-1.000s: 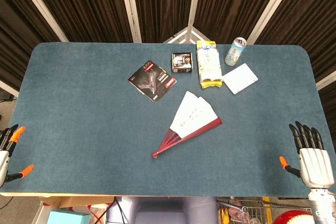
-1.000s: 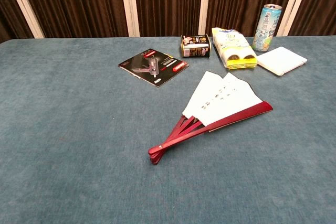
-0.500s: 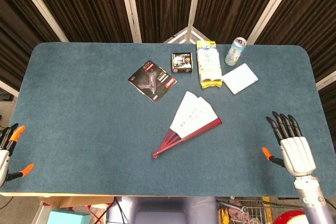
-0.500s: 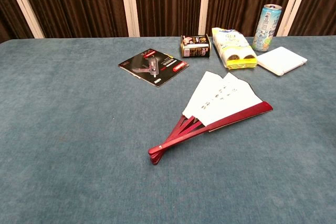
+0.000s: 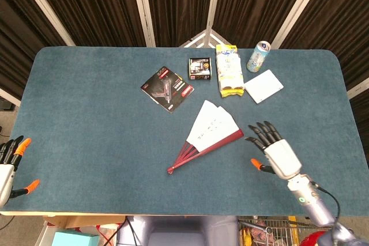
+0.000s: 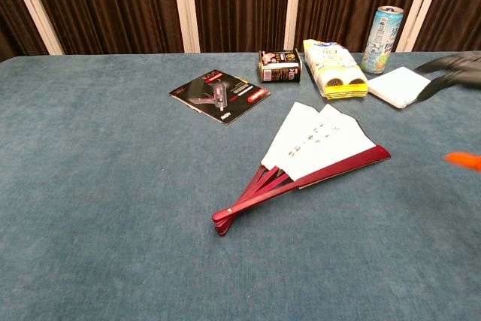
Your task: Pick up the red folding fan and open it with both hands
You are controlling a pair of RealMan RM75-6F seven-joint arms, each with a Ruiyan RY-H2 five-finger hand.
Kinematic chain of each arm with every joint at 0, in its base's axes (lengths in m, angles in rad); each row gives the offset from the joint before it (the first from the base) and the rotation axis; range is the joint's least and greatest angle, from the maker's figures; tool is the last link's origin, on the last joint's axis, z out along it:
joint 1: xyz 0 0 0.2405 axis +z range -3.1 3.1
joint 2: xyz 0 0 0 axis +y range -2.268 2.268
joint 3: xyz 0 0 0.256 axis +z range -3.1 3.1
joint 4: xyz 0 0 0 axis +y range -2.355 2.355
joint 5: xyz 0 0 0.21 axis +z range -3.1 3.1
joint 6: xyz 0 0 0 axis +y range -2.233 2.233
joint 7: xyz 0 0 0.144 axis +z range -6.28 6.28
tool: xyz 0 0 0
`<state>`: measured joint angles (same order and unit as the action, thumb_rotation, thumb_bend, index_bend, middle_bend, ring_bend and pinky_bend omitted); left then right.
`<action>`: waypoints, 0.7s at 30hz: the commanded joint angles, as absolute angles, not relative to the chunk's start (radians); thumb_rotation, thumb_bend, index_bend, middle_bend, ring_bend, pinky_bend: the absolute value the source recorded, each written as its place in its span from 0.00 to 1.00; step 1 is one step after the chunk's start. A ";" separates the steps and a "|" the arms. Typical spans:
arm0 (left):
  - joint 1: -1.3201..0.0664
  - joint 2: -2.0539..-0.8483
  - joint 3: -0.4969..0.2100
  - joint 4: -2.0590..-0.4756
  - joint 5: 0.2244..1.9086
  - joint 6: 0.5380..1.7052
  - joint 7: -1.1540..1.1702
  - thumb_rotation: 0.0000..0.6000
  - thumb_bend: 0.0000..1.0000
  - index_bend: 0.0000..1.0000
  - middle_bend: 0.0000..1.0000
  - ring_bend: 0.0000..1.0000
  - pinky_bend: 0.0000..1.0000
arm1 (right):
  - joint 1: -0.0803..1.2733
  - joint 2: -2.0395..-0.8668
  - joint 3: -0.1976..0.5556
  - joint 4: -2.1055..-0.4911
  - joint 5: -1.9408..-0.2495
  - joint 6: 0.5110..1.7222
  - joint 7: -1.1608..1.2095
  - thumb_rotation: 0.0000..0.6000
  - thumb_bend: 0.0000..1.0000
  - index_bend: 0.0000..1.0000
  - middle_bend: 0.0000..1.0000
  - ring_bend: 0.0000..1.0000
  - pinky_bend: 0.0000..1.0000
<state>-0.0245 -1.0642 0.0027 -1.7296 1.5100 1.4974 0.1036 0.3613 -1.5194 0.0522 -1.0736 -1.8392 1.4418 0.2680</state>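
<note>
The red folding fan lies partly spread on the blue table, its white paper leaf toward the back and its red ribs meeting at a pivot at the front left. My right hand hovers just right of the fan's red outer rib, fingers spread, holding nothing. Over the table's front left corner sits my left hand, also open and empty, far from the fan. In the chest view only the right hand's dark fingertips and orange thumb tip show at the right edge.
At the back of the table lie a black booklet, a small dark box, a yellow-and-white packet, a drink can and a white pad.
My right hand has moved left and inward from the table's front right corner to just beside the fan. The left hand and the fan stay where they were.
</note>
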 commanded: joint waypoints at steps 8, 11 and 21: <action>-0.027 -1.065 0.000 -1.732 1.504 1.493 0.105 1.00 0.00 0.00 0.00 0.00 0.00 | 0.435 -1.720 0.027 -0.874 -1.840 1.402 0.318 1.00 0.27 0.34 0.14 0.05 0.00; -0.029 -1.066 -0.001 -1.732 1.504 1.491 0.105 1.00 0.00 0.00 0.00 0.00 0.00 | 0.448 -1.765 0.024 -0.826 -1.831 1.397 0.325 1.00 0.26 0.38 0.15 0.05 0.00; -0.036 -1.066 -0.004 -1.733 1.493 1.478 0.104 1.00 0.00 0.00 0.00 0.00 0.00 | 0.468 -1.880 0.012 -0.716 -1.799 1.394 0.355 1.00 0.27 0.41 0.15 0.05 0.00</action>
<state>-0.0361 -1.0663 -0.0040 -1.7328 1.4930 1.4779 0.1040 0.4660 -1.8707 0.0164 -0.7240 -1.8030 1.3938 0.3506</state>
